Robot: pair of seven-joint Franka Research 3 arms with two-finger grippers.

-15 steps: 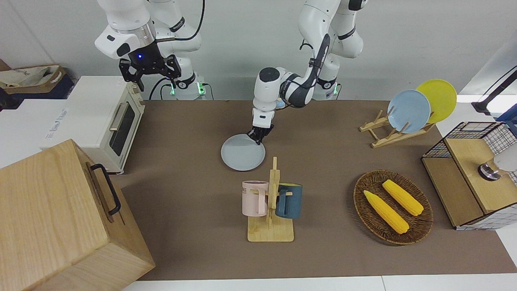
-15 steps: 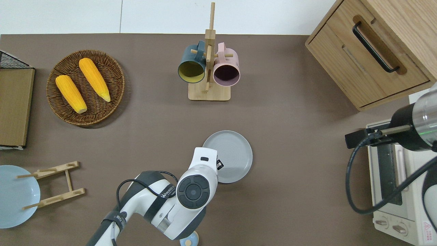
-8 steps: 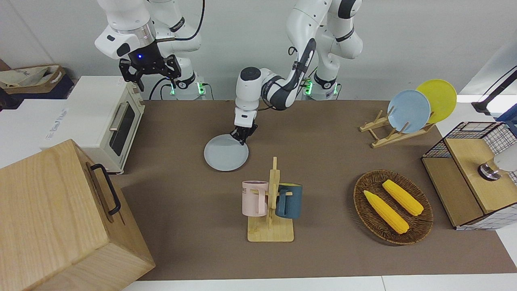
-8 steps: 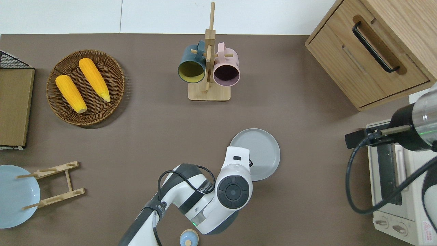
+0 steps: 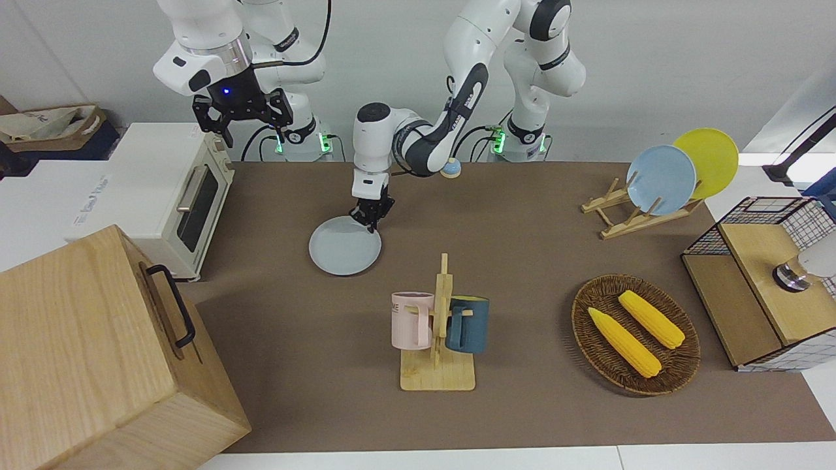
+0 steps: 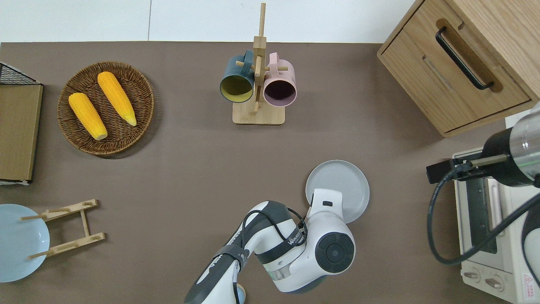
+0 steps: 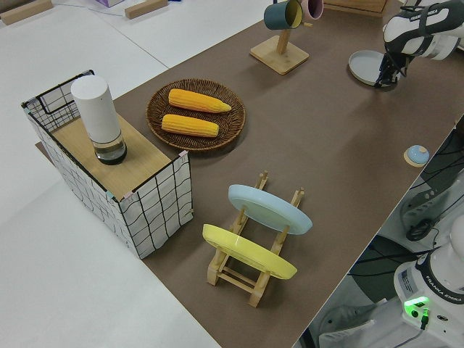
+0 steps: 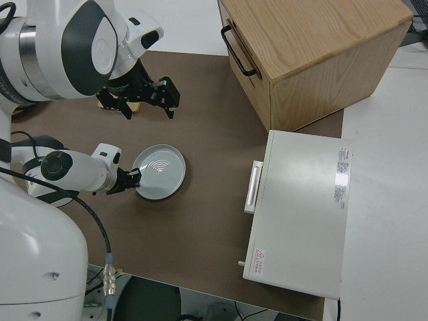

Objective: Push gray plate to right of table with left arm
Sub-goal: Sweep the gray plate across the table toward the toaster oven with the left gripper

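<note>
My left gripper (image 5: 370, 222) is down low on the gray plate (image 5: 344, 246), at the part of its rim nearest to the robots. The tips look pressed together, but they are small and dark, so I cannot tell for sure. The plate lies flat on the table (image 5: 522, 261), toward my right arm's end of it, near the white toaster oven (image 5: 171, 196) but well apart from it. It is nearer to the robots than the mug stand (image 5: 439, 339) with the pink mug (image 5: 410, 320) and the dark blue mug (image 5: 467, 324). My right gripper (image 5: 241, 112) is parked, with its fingers spread wide apart. The basket (image 5: 635, 334) with two corn cobs sits toward my left arm's end.
</note>
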